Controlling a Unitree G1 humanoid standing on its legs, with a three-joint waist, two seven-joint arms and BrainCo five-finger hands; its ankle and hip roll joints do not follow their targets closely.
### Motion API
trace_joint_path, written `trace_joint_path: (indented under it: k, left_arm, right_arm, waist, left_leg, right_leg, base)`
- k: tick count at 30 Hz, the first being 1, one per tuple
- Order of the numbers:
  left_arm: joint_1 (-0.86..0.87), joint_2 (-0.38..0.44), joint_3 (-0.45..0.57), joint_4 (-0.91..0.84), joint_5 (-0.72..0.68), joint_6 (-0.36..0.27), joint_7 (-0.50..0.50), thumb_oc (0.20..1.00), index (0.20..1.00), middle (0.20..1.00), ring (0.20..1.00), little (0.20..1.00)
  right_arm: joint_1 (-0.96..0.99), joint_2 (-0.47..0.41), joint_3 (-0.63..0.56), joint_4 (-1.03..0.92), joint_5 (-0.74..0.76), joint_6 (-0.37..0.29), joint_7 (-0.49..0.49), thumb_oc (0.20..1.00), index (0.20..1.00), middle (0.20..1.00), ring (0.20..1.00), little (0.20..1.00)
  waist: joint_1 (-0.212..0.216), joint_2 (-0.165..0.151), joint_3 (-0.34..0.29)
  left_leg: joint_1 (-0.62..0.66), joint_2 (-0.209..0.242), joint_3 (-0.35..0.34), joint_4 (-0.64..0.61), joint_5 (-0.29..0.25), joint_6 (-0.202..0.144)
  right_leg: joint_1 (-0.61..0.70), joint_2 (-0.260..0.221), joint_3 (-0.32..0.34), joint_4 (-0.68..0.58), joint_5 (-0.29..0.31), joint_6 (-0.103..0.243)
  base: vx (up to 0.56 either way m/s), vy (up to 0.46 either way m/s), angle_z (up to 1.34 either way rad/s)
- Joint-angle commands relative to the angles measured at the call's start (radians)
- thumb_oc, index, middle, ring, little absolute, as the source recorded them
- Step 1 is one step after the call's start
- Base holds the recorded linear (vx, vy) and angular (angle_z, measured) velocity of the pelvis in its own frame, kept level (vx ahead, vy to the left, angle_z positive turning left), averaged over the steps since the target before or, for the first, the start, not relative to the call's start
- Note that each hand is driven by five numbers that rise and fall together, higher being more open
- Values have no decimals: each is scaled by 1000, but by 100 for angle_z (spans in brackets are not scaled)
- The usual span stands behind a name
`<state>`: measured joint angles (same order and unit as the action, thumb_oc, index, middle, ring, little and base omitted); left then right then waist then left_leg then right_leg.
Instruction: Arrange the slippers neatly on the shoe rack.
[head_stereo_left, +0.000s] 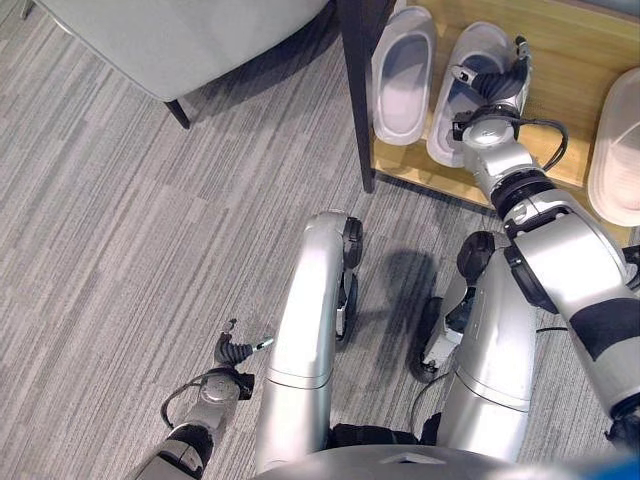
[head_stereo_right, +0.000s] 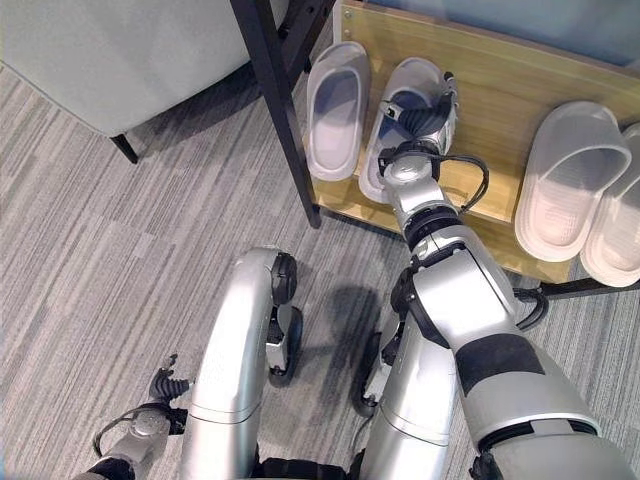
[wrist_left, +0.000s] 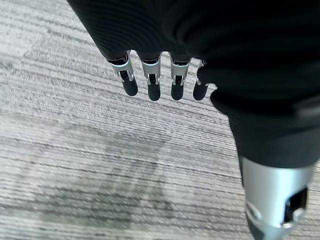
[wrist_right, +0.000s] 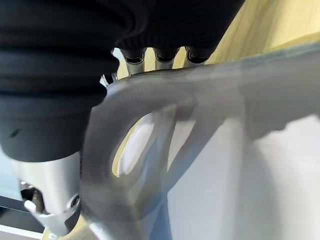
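Note:
Two pale grey slippers lie side by side on the wooden shoe rack shelf (head_stereo_left: 575, 60). The left slipper (head_stereo_left: 403, 75) lies free. My right hand (head_stereo_left: 497, 88) rests on the right slipper (head_stereo_left: 462, 95), at its outer edge. In the right wrist view its open fingers (wrist_right: 160, 56) reach behind the edge of that slipper (wrist_right: 200, 105). Down by the floor, my left hand (head_stereo_left: 232, 352) hangs with relaxed fingers (wrist_left: 150, 85), holding nothing.
A second pair of pale slippers (head_stereo_right: 570, 180) lies further right on the same shelf. The rack's dark post (head_stereo_left: 355, 90) stands at the shelf's left end. A grey seat (head_stereo_left: 170, 35) with a dark leg (head_stereo_left: 178, 113) stands at the back left on striped grey carpet (head_stereo_left: 120, 250).

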<state>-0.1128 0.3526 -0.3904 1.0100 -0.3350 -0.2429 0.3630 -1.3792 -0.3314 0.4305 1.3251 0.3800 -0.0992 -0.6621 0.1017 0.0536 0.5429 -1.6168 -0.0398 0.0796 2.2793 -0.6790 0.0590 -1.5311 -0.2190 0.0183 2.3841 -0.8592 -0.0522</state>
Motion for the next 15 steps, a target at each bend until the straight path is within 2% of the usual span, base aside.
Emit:
trace_joint_path:
  k: [1, 7, 9, 10, 11, 12, 13, 15]
  left_arm:
    - [46, 62, -78, -93, -5, -16, 36, 1000, 1000, 1000, 1000, 1000]
    - [34, 47, -65, -57, -21, -17, 39, 1000, 1000, 1000, 1000, 1000]
    - [37, 41, -61, -50, -22, -17, 39, 1000, 1000, 1000, 1000, 1000]
    - [58, 32, -33, -70, -12, -20, 37, 1000, 1000, 1000, 1000, 1000]
    - [63, 30, -25, -72, -9, -19, 37, 1000, 1000, 1000, 1000, 1000]
    - [60, 20, 22, -67, 9, -15, 44, 1000, 1000, 1000, 1000, 1000]
    - [66, 17, 37, -76, 15, -19, 48, 1000, 1000, 1000, 1000, 1000]
    - [66, 2, 70, -77, 88, -36, 60, 1000, 1000, 1000, 1000, 1000]
  right_arm:
    - [-71, -42, -6, -49, 61, -89, -2, 1000, 1000, 1000, 1000, 1000]
    - [-68, -36, -15, -50, 111, -100, 29, 1000, 1000, 1000, 1000, 1000]
    - [-57, -41, -38, -82, 128, -126, 19, 1000, 1000, 1000, 1000, 1000]
    - [23, -78, -55, -234, 55, -148, -2, 1000, 1000, 1000, 1000, 1000]
    - [45, -92, -57, -268, 28, -143, -5, 1000, 1000, 1000, 1000, 1000]
    - [173, -132, -94, -450, -113, -136, -39, 1000, 1000, 1000, 1000, 1000]
    - [247, -146, -126, -531, -186, -129, -64, 1000, 1000, 1000, 1000, 1000]
    - [511, -202, -269, -789, -406, -147, -136, 1000, 1000, 1000, 1000, 1000]
  waist:
    - [55, 8, -25]
    - [50, 5, -24]
    - [48, 6, -24]
    - [40, 6, -24]
    - [40, 7, -25]
    - [30, 1, -35]
    - [26, -2, -44]
    - [1, -25, -74]
  left_leg:
    - [47, -1, -113, 111, -155, 0]
    - [47, -3, -113, 102, -141, -5]
    - [47, -2, -112, 97, -135, -5]
    - [47, -5, -115, 85, -120, -3]
    - [47, -6, -117, 83, -117, -2]
    - [47, -14, -125, 54, -94, 3]
    - [47, -17, -127, 40, -85, 3]
    - [47, -20, -131, -43, -52, 1]
  right_leg:
    - [45, 30, 205, 59, 160, 13]
    - [41, 32, 201, 57, 165, 9]
    - [40, 34, 202, 54, 168, 9]
    - [46, 38, 199, 33, 181, 14]
    - [47, 39, 197, 27, 186, 15]
    - [55, 35, 180, -11, 199, 25]
    - [61, 32, 172, -26, 204, 26]
    - [66, 24, 141, -111, 216, 23]
  base:
    - [-36, -17, 2]
    - [-35, -6, 0]
    - [-49, -9, 0]
    - [-49, 40, 0]
    - [-22, 86, 4]
    - [4, 66, 9]
    - [25, 37, 13]
    - [-8, -11, 16]
